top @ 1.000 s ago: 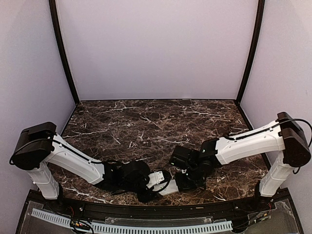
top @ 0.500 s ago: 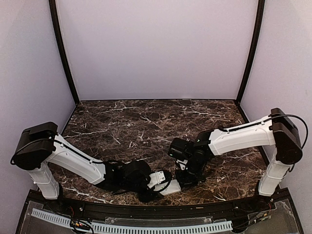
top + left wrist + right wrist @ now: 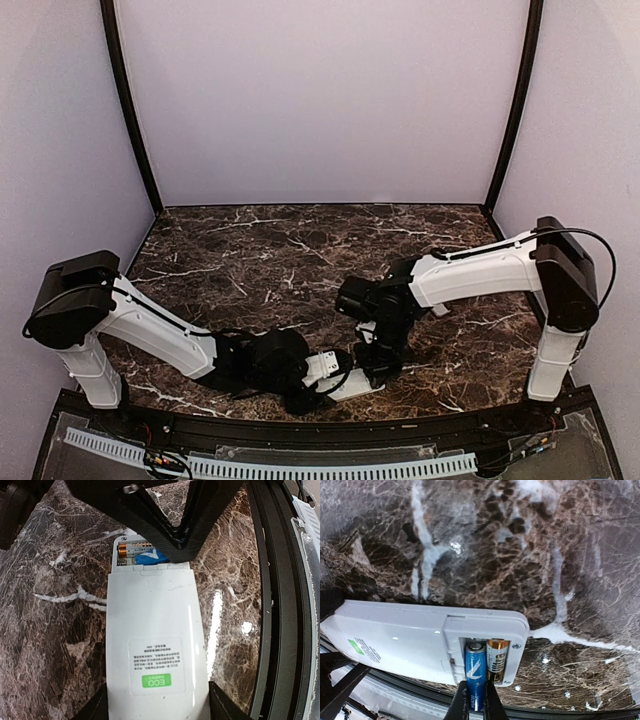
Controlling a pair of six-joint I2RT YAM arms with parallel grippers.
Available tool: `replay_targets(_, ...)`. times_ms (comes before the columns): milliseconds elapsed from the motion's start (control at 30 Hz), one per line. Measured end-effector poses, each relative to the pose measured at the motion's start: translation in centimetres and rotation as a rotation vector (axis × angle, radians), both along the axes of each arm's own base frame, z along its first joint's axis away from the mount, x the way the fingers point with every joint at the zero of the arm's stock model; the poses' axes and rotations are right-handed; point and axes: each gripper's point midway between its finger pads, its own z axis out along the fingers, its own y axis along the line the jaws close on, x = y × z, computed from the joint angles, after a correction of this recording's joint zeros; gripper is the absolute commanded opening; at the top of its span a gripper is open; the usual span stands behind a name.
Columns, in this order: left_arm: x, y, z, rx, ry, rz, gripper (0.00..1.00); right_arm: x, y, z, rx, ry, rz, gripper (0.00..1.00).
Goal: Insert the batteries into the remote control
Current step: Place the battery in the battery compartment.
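The remote control (image 3: 150,630) lies back up on the marble near the front edge, its battery compartment open. My left gripper (image 3: 157,709) is shut on its sides at the labelled end. In the compartment, a gold-and-black battery (image 3: 497,660) sits in the far slot. Beside it a blue battery (image 3: 476,672) lies in the near slot, its rear end sticking out. My right gripper (image 3: 476,694) is shut on that rear end. In the top view, both grippers meet at the remote control (image 3: 352,388).
A black raised rim (image 3: 272,605) runs along the table's front edge just beside the remote. Beyond it lies a white slotted cable duct (image 3: 270,467). The dark marble table (image 3: 300,250) stretches back to pale walls.
The right arm's elbow and forearm have swung left and away from the front edge, while its gripper stayed at the remote's open end. The left arm has not moved.
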Motion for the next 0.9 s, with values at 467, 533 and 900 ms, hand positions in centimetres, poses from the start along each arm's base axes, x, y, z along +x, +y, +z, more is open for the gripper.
replay_targets(467, 0.0, 0.0, 0.0, -0.012, -0.002, 0.0, 0.29, 0.8, 0.3, -0.1, -0.018, -0.017, -0.016, 0.04)
replay_targets(533, 0.0, 0.0, 0.0, -0.012, -0.002, 0.0, 0.29, 0.8, 0.3, -0.1, -0.019, -0.019, -0.02, 0.08)
replay_targets(900, 0.0, 0.0, 0.0, -0.012, -0.003, -0.001, 0.29, 1.8, 0.8, 0.0, -0.009, -0.071, -0.028, 0.21)
